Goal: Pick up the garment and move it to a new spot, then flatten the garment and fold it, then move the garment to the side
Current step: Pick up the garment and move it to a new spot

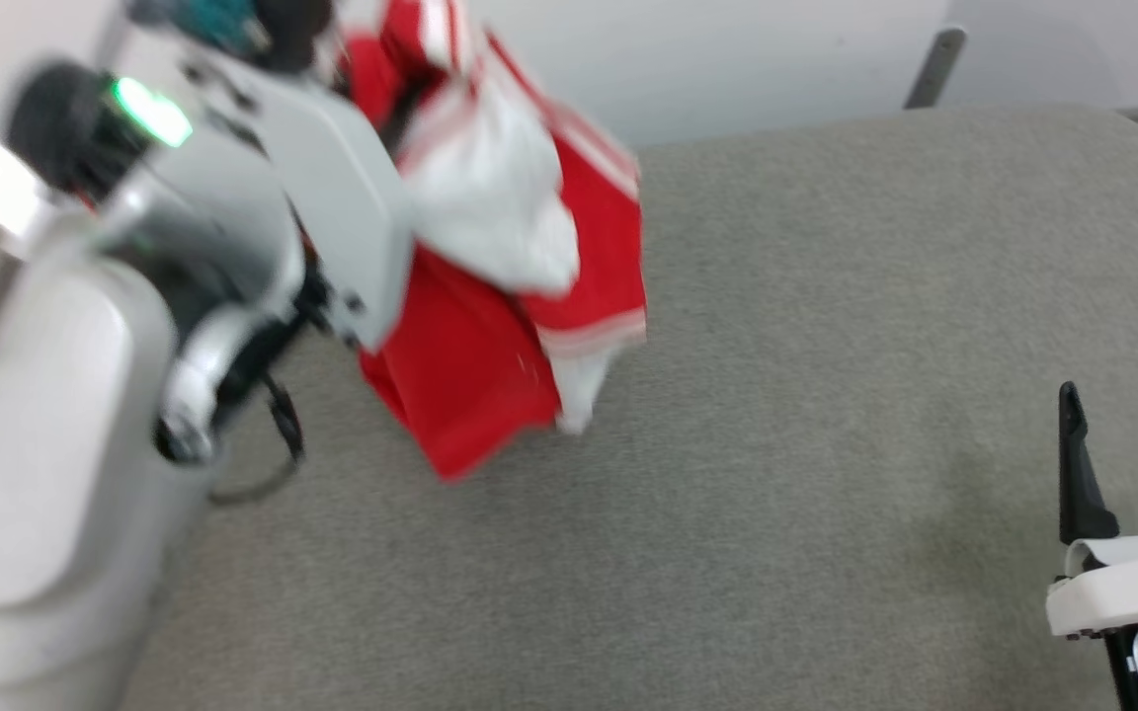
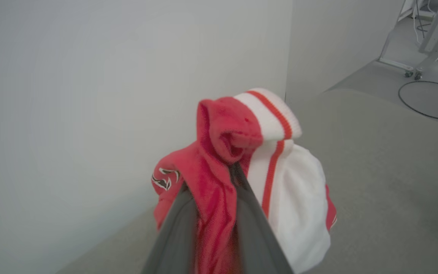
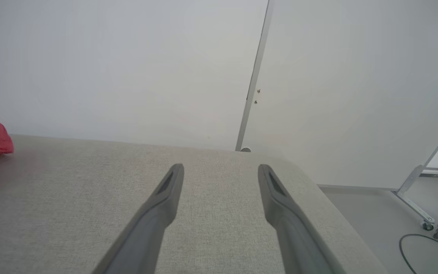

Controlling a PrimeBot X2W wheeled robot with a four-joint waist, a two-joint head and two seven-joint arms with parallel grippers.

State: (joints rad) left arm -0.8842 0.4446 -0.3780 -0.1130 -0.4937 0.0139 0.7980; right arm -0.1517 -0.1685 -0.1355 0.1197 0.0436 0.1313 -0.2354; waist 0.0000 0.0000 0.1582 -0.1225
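garment [image 2: 222,125] bunched in left end effector [image 2: 210,176], grey surface [image 1: 826,395] below

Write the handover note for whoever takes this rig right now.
Left gripper: shut on the garment, which hangs bunched from it over the left part of the grey padded surface.
Right gripper: open, holding nothing, low over the surface's right side.
Done: garment picked up.
Left: set it down at a new spot, flatten it, fold it, move it to the side.
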